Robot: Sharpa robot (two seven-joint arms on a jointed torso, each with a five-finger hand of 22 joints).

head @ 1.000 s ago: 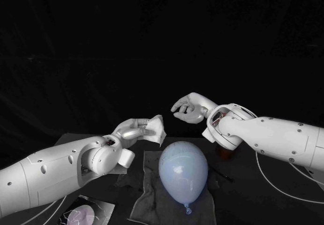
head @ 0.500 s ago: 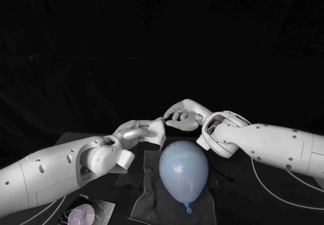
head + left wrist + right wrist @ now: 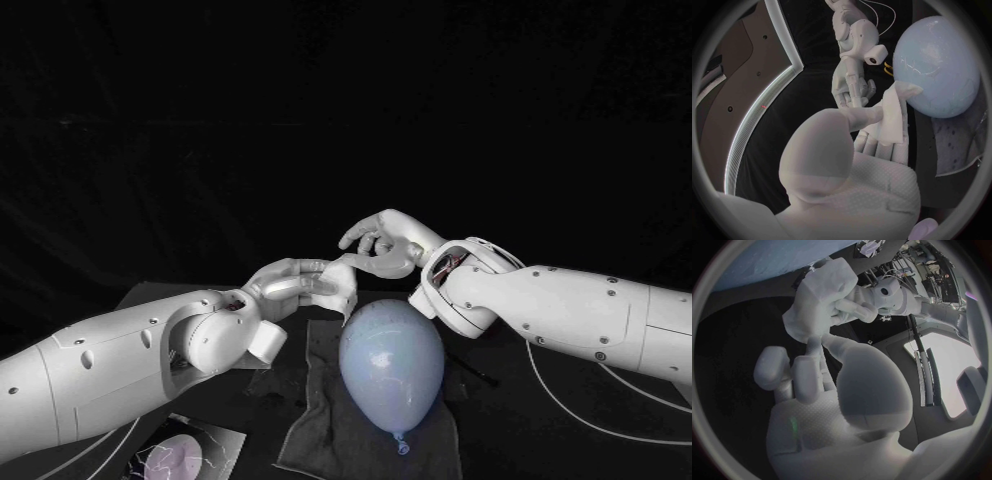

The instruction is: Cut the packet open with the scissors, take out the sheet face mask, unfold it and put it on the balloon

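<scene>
- Packet (image 3: 180, 462) lies at the near left corner of the counter (image 3: 577, 435), well apart from both arms. It looks opened and done with, though I cannot make out the cut edge.
- My left robot hand (image 3: 293, 282) is raised above the counter, fingers closed on the mask (image 3: 342, 285). The mask is a folded white wad, one corner sticking up and out toward the balloon.
- Balloon (image 3: 389, 360) lies on its side on a dark cloth (image 3: 315, 435) mid-counter, knot toward me. It sits just below the mask and is not touched by it.
- My right robot hand (image 3: 384, 243) holds nothing, fingers apart and loosely curled. Its tips are right at the mask's free corner. I cannot tell if they touch it.
- Step, as I judge it: unfolding. Cutting and taking out seem finished.
- Next move calls for a right-side pinch on that free corner, then drawing the two robot hands apart without tearing the thin sheet. Left grip must loosen enough to let the layers slide.
- Surface: black counter, matte. Beyond its far edge there is only darkness.
</scene>
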